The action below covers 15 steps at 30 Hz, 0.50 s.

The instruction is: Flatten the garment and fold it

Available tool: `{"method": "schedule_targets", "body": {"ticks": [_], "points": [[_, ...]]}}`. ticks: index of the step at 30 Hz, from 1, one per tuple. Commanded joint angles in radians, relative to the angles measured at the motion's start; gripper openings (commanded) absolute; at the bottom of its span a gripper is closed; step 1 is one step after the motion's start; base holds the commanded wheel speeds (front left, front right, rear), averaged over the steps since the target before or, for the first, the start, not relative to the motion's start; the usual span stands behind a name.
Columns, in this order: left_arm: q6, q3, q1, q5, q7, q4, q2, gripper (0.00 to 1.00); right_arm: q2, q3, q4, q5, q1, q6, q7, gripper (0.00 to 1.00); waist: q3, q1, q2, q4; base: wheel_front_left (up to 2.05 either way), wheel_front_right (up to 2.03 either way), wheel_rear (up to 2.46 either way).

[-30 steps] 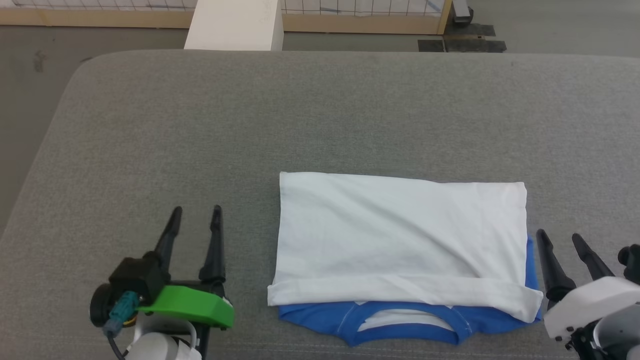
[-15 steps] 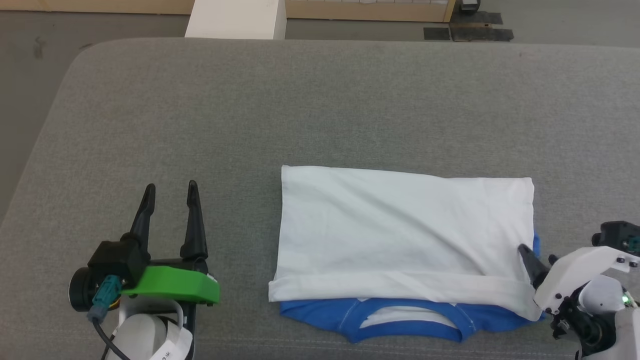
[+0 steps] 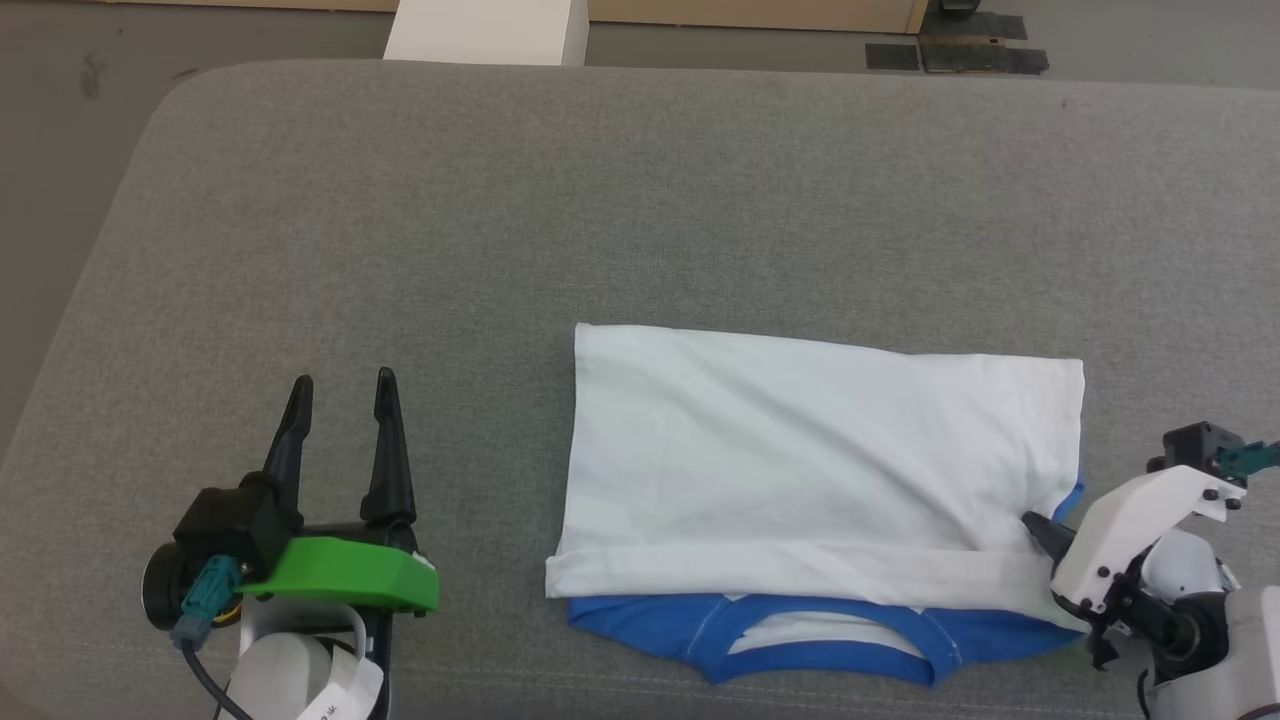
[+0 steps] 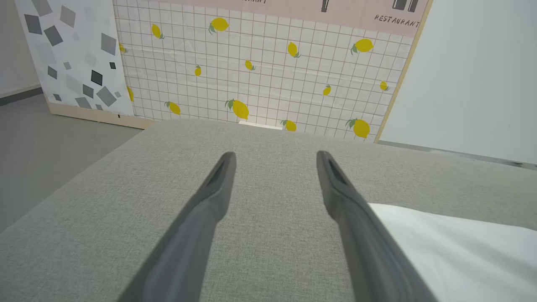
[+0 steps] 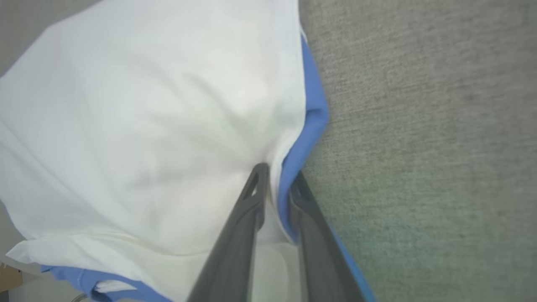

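Garment (image 3: 800, 450) rests on a grey upholstered surface (image 3: 600, 200) that spans nearly the whole head view, with dull floor (image 3: 60, 150) showing past its 9 and 12 o'clock edges. In the left wrist view a lemon-print grid panel (image 4: 260, 75) stands beyond the surface's far edge.

On that surface the garment sits toward 5 o'clock of the head view, folded into a wide rectangle. Its white body faces up, and the blue collar (image 3: 830, 650) peeks out along the 6 o'clock side. A thin blue strip (image 3: 1072, 492) shows at the 3 o'clock edge. A white block (image 3: 485, 30) stands on the floor at 12 o'clock.

The left gripper (image 3: 343, 378) is at 8 o'clock, to the garment's 9 o'clock and well apart from it. Its fingers are spread wide with nothing between them and point to 12 o'clock, and a green bracket (image 3: 350, 585) sits behind them. Its wrist view shows the left gripper (image 4: 275, 154) over bare grey cloth, with the white garment (image 4: 461, 251) at 4 o'clock.

The right gripper (image 3: 1035, 522) meets the garment's 3 o'clock edge near the 4 o'clock corner. In its wrist view the right gripper (image 5: 279, 172) is clamped on the white and blue layers of the garment (image 5: 147, 105), and the cloth puckers toward the tips.
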Motion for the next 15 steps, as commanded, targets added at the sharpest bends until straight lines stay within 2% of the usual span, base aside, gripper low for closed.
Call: {"method": "schedule_targets", "body": {"ticks": [1,4,7,15], "points": [[-0.009,0.007,0.005,0.01,-0.004,0.003,-0.005,1.0,0.021,0.008,0.002,0.002,0.019,-0.001,-0.008,0.0,-0.002,0.0,0.0,-0.002,0.0,0.0,0.0],[-0.013,0.015,0.009,0.012,-0.004,0.003,-0.007,1.0,0.021,-0.013,-0.031,-0.004,0.024,-0.001,-0.044,0.0,-0.005,0.0,0.0,-0.005,0.0,0.0,0.0],[-0.016,0.02,0.012,0.015,-0.004,0.003,-0.009,1.0,0.021,-0.061,-0.069,-0.06,0.034,-0.001,-0.083,0.0,-0.008,0.0,0.0,-0.008,0.0,0.0,0.0],[-0.023,0.02,0.016,0.019,-0.005,0.002,-0.011,1.0,0.021,-0.288,-0.179,-0.28,0.065,-0.001,-0.156,0.0,-0.013,0.0,0.0,-0.011,0.0,0.0,0.0]]}}
